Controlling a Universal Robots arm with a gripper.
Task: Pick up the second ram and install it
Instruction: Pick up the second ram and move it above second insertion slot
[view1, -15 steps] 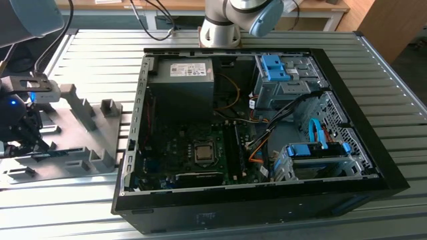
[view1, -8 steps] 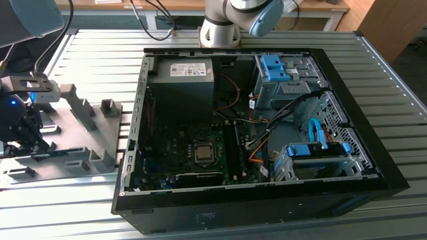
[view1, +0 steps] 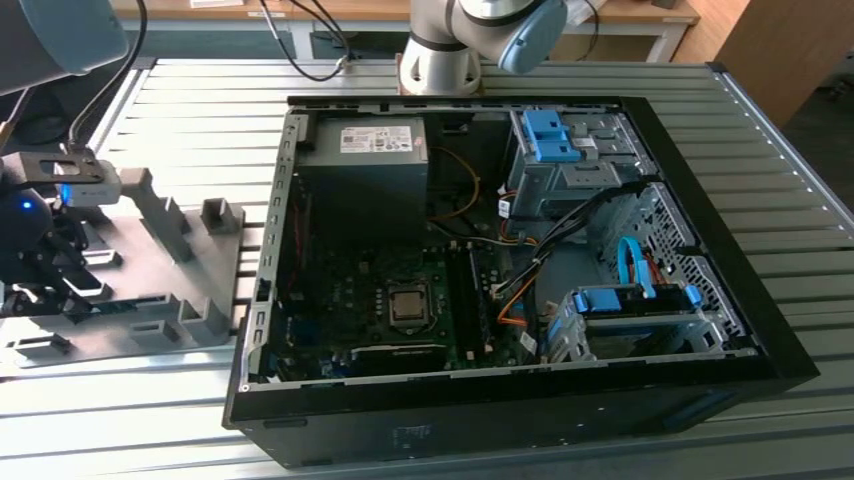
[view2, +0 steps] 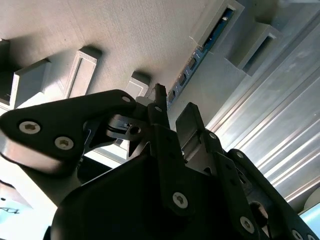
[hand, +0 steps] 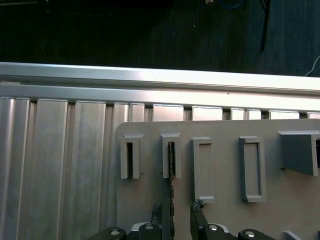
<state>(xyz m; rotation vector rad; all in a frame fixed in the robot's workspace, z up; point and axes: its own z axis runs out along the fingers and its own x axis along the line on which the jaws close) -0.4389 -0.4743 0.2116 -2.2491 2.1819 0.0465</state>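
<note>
The gripper (hand: 177, 206), a black two-finger unit, is positioned over the grey plastic holder plate with upright slotted posts (hand: 280, 200). The plate is seated on the ribbed aluminium table (hand: 60, 150). In the exterior view, the gripper (view1: 38, 268) and the holder plate (view1: 160, 250) are found at the exterior view's left. They are beside the open black computer case (view1: 787, 350) and apart from it. A dark green motherboard (view1: 387, 300) is mounted on the floor of the case.

The second ram (hand: 171, 162), a long, narrow blue-green circuit-board strip, is held on edge in one slotted post of the holder plate. In the first wrist view it is seen edge-on as a thin dark line that runs from the post into the gap between the fingers. In the second wrist view its blue-green face (view2: 202, 47) is seen in the slot, with the gripper (view2: 172, 100) at its near end.

The jaws are parted, with one finger placed on each side of the strip. One finger (hand: 157, 214) is close to the strip; the other (hand: 198, 214) is set clearly apart from it. The strip is not clamped.
</note>
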